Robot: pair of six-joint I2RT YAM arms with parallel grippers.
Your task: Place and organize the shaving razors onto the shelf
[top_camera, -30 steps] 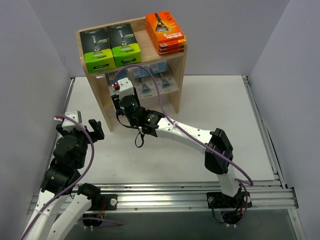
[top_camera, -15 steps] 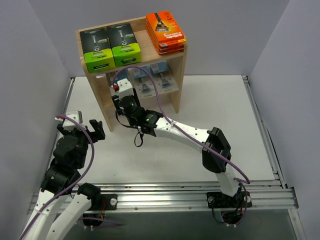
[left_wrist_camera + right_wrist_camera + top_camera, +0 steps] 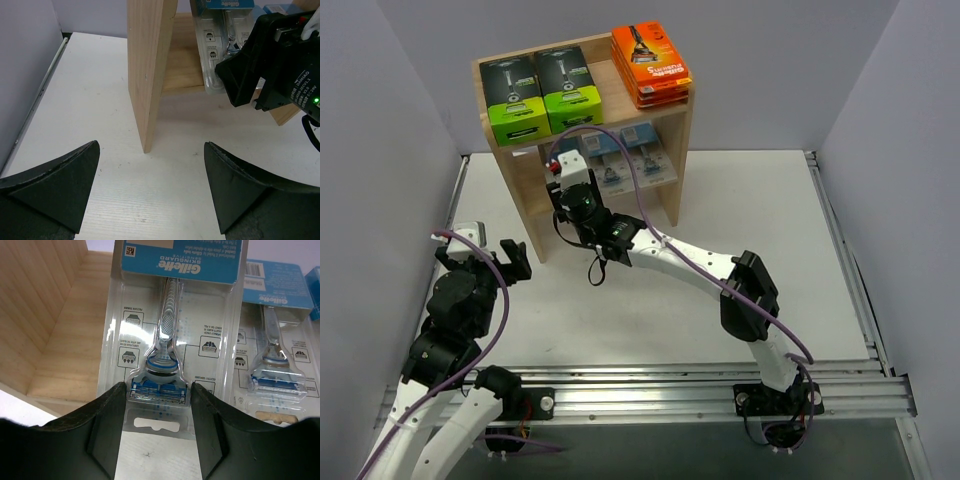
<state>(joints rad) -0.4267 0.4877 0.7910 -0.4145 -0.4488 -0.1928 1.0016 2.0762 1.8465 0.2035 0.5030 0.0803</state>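
Note:
A clear blister razor pack (image 3: 170,315) with a blue card lies lengthwise on the shelf's (image 3: 520,205) lower wooden board (image 3: 65,350). Its near end hangs over the white table. My right gripper (image 3: 157,395) is shut on it, one finger on either side of the blue cartridge bubble. A second blister pack (image 3: 275,355) lies on the same tier, to the right. Two black-and-green boxes (image 3: 540,95) and a stack of orange boxes (image 3: 650,62) sit on the top tier. My left gripper (image 3: 150,185) hangs open and holds nothing, over the table before the shelf's left side panel (image 3: 147,75).
Grey walls close in the table on the left, back and right. A metal rail (image 3: 650,395) runs along the near edge by the arm bases. The right arm's black wrist (image 3: 280,65) reaches into the shelf beside the left panel.
The right arm has pushed forward into the shelf, carrying the blister pack further onto the lower tier. The left arm has stayed still.

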